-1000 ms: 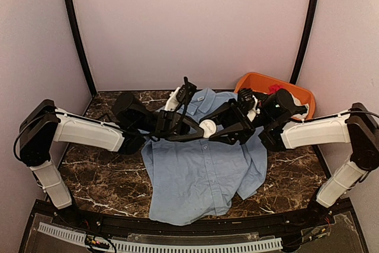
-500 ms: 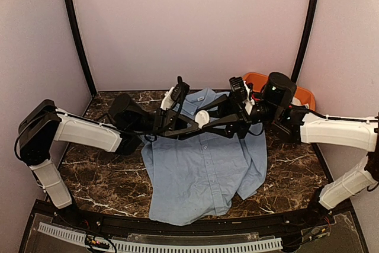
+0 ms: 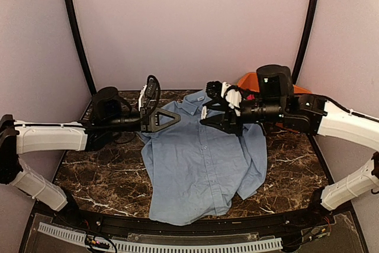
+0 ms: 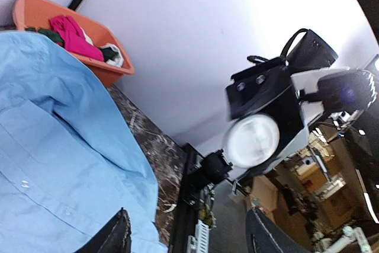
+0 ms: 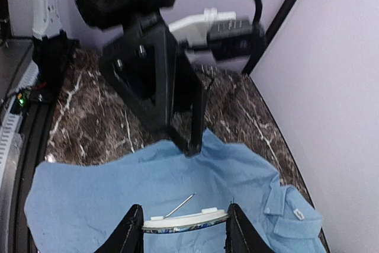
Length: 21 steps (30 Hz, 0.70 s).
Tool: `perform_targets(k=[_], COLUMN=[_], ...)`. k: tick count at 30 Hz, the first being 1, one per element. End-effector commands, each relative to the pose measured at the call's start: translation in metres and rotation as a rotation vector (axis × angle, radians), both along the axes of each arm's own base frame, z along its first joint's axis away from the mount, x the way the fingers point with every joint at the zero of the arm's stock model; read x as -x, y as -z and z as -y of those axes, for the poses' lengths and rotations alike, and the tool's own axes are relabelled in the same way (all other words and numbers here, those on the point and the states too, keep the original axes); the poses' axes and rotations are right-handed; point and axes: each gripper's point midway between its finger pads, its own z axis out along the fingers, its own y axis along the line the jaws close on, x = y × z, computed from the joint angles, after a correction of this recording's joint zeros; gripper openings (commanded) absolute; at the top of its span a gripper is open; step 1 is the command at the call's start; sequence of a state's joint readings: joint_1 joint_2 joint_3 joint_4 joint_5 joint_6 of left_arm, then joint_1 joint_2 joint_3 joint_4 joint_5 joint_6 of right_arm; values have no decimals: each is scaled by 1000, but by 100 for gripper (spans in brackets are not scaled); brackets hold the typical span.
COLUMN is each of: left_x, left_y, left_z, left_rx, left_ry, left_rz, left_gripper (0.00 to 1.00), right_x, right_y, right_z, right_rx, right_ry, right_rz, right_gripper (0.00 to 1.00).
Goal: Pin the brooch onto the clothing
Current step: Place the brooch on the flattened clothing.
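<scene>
1. The brooch [image 5: 185, 221] is a small round disc. At the lower centre of the right wrist view it sits edge-on, pale-rimmed, with a thin pin slanting up from it. Right of centre in the left wrist view, its round face shows white and blurred.
2. The right gripper [image 5: 185, 213] pinches the disc by its rim between both fingers, over the collar end of the shirt [image 3: 201, 170].
3. The left gripper [image 4: 189, 229] stands wide with nothing between its fingers. It is left of centre in the top view, apart from the brooch.
4. The shirt is light blue and buttoned. It is spread across the middle of the top view, collar toward the far wall.
5. It lies on a dark brown marble table [image 3: 100, 176] veined with white.
6. At the upper right of the top view, an orange bin [image 4: 106, 70] holds a red garment [image 4: 71, 34] and other cloth.
7. Pale lilac walls [image 3: 189, 22] enclose the space, with black poles [image 3: 77, 34] at the corners.
</scene>
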<state>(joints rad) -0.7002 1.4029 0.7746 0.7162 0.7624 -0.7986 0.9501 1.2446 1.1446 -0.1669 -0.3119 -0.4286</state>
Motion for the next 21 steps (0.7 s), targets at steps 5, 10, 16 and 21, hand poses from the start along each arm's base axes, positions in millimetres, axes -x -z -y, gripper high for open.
perform_targets(k=[5,10,16,21], left_x=[-13,-18,-19,-13], left_y=[4,12,14,9], left_z=[-14,-5,4,16], left_rx=[-130,-160,-152,-78], left_ry=[-133,-110,-90,-29], left_rz=[96,51,35,2], left_gripper=[70,69,67,64], right_x=[-26,-26,-20,-21], right_y=[94,99,99,97], right_z=[6,-3,-14,-16], right_rx=[340,340,320,291], right_ry=[170,199,193,207], right_rz=[21,80,133,144], right_gripper=[2,3,0,0])
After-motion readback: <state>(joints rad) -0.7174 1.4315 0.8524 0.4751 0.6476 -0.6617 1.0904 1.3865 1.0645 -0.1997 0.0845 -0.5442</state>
